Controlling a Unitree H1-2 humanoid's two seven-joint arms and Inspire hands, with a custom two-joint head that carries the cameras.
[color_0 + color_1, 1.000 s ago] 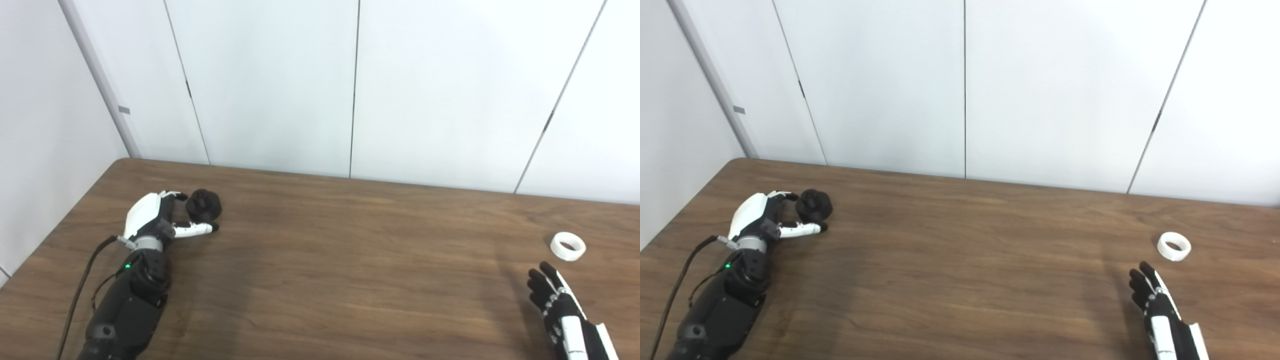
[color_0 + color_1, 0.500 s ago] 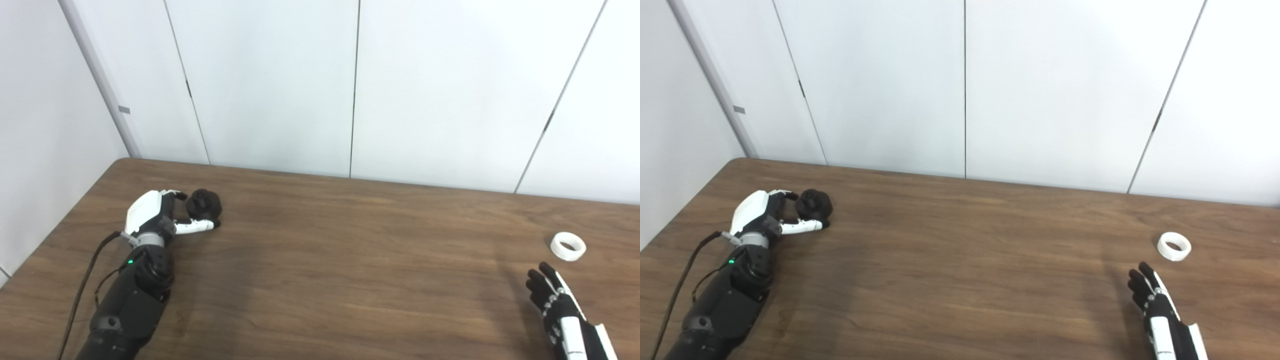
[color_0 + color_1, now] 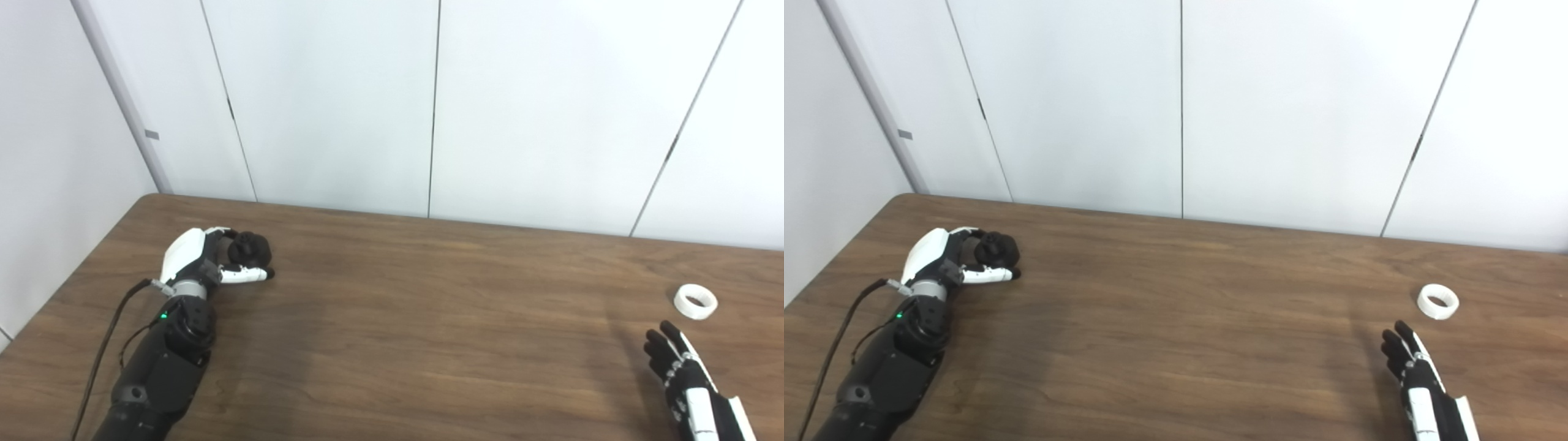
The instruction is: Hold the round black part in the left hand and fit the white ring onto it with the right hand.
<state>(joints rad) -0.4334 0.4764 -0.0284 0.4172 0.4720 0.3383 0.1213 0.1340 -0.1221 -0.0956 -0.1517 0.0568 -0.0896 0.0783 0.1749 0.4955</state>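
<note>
Black round part (image 3: 250,247) on table (image 3: 429,318) far left, left hand (image 3: 199,260) fingers curling round it, grip unclear; seat thumb under before lifting; right hand (image 3: 683,373) spread, empty, near white ring (image 3: 696,301)

On my screen the table (image 3: 429,318) is dark brown wood with a streaky grain running across it. My left hand (image 3: 202,260) has a white back shell and a white thumb with a black tip, over black inner parts; the forearm (image 3: 162,367) behind it is black, with a small green light glowing near the wrist. Against its fingers sits the round black part (image 3: 250,248), matte black all over. My right hand (image 3: 686,380) is black with a white strip along its back. Just beyond its fingertips lies the white ring (image 3: 695,301), plain white. The wall panels (image 3: 520,104) beyond both hands are pale white with thin dark seams.
</note>
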